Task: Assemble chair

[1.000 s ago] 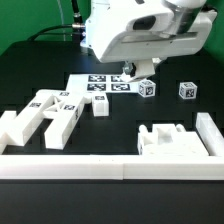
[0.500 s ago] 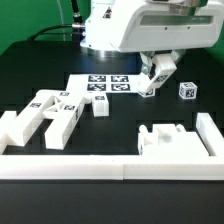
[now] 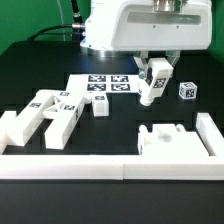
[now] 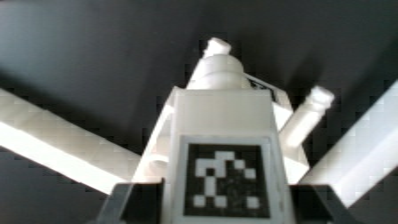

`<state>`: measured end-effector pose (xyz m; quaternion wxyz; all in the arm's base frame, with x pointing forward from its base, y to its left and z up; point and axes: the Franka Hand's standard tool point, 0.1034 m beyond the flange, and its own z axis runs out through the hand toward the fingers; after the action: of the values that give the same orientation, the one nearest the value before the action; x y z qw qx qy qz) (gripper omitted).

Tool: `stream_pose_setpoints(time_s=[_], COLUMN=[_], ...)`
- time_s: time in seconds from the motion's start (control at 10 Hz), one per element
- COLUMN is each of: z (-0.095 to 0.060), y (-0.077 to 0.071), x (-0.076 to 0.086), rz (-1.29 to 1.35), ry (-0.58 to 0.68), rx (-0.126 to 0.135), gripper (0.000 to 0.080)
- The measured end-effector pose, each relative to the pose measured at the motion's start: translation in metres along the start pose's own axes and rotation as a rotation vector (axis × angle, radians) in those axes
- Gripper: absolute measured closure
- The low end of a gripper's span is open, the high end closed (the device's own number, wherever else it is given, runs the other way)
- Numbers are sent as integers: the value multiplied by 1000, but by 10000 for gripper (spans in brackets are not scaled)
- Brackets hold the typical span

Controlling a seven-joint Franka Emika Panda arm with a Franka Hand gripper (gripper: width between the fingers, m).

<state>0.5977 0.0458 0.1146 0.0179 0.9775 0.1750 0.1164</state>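
Observation:
My gripper (image 3: 156, 66) is shut on a white leg piece (image 3: 155, 84) of the chair. The leg hangs almost upright above the black table, just to the exterior view's right of the marker board (image 3: 100, 84). In the wrist view the leg (image 4: 222, 120) runs straight out from between my gripper's (image 4: 219, 208) jaws, its square tag facing the camera and its peg end farthest away. A dark finger (image 4: 139, 203) shows at each side of the leg. Other chair pieces lie on the table: tagged slabs (image 3: 45, 115), a small block (image 3: 100, 108), a tagged cube (image 3: 187, 90) and a notched slab (image 3: 168, 140).
A long white border rail (image 3: 110, 166) runs along the front, with a raised end (image 3: 208, 133) at the exterior view's right. The tagged slabs crowd the exterior view's left. Pale bars (image 4: 63, 125) cross under the held leg in the wrist view.
The leg has come up off the table in my grip. It has swung from tilted to nearly upright and shifted slightly toward the exterior view's right.

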Motion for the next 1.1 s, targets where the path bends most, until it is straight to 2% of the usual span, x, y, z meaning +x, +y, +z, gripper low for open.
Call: stream_pose_setpoints(time_s=[0.1,0.2,0.3,0.6,0.7,0.8,0.9,1.0,1.1], z=[1,2,3,5,6,11,13,14,14], y=[-5,-5,-13,-13,-15,-22,-25,-22,-23], x=[8,21,26,24,24,28,41,52,56], rz=[52,67,32,31,45,95,105,104,99], ry=[-16,2,13,10,9,4,1,19,32], rx=[34,37,14,17,19,36,50,57,51], gripper=[512,512,512,512,512,512,512,512,512])
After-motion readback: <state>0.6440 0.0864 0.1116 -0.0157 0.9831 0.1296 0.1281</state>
